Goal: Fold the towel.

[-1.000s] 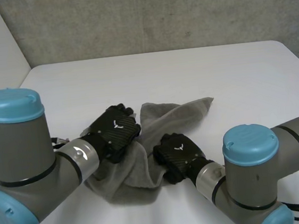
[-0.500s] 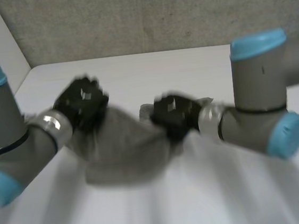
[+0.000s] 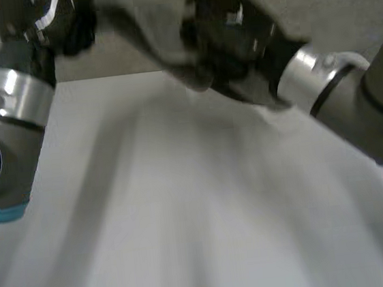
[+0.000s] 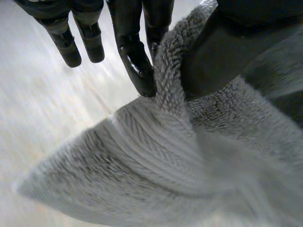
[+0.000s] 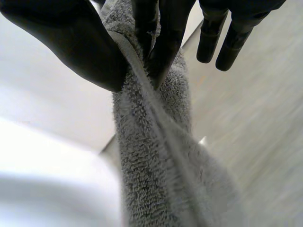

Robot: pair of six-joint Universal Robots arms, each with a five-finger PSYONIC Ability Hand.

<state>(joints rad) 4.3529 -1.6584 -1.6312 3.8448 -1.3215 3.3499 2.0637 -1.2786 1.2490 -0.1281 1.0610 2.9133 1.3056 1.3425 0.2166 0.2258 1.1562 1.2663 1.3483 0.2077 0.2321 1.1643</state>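
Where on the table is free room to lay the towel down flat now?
The white table is bare across its middle and near side. It is crowded only above the far side, where the left robot hand and the right robot hand each pinch the grey towel in the air.

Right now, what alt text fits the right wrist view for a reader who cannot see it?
The right robot hand pinches a grey towel between its thumb and fingers; the bunched towel trails away past its fingertips.

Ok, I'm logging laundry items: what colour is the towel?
The towel is plain grey terry, clearest in the left wrist view.
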